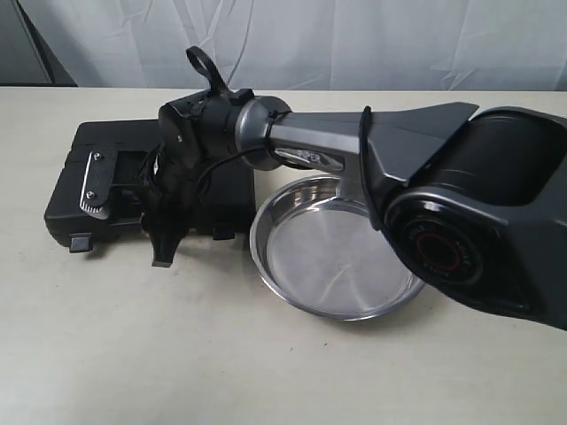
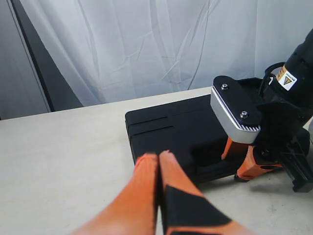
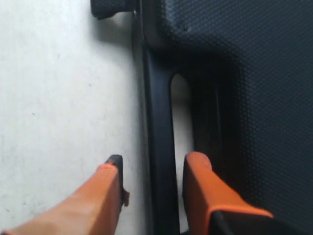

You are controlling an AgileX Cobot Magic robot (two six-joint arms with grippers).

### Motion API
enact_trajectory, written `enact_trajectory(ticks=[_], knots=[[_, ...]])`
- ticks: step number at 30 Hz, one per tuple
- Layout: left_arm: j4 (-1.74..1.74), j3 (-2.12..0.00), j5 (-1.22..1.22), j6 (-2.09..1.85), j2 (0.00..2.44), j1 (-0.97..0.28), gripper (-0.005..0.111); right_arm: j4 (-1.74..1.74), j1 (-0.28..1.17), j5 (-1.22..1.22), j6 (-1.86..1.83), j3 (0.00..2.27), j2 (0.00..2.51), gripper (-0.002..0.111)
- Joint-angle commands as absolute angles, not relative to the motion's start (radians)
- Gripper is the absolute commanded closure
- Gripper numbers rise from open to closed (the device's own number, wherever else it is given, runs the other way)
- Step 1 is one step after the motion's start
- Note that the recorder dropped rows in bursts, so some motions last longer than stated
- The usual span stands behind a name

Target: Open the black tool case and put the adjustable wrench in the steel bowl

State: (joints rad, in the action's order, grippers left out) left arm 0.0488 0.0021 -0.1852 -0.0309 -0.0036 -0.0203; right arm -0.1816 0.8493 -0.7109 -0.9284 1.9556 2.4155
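Note:
The black tool case (image 1: 66, 199) lies closed on the table, left of the steel bowl (image 1: 341, 257), which is empty. My right gripper (image 1: 166, 248) reaches across to the case's front edge. It is open, its fingers straddling the moulded handle bar (image 3: 159, 122): one fingertip (image 3: 113, 166) on the table side, the other (image 3: 198, 164) in the handle opening. My left gripper (image 2: 158, 156) is shut on nothing, hovering short of the case (image 2: 181, 127); it does not show in the exterior view. The adjustable wrench is hidden.
Two latches (image 1: 81, 242) (image 1: 221, 232) stick out from the case's front edge. The right arm's body (image 1: 461, 204) hangs over the bowl's right side. A white curtain (image 2: 146, 44) backs the table. The bare tabletop (image 1: 177, 354) stretches in front.

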Motion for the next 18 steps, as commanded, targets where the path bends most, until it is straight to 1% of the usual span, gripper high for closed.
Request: enact_trajectory(ticks=[1,18], knots=[[0.047,0.0,-0.179,-0.03,0.0,-0.021,0.106,-0.185,0.849,-0.698,-0.932,1.96,2.415,0.069],[0.047,0.0,-0.181,-0.03,0.0,-0.021,0.106,-0.182,0.849,-0.697,-0.932,1.96,2.409,0.069]])
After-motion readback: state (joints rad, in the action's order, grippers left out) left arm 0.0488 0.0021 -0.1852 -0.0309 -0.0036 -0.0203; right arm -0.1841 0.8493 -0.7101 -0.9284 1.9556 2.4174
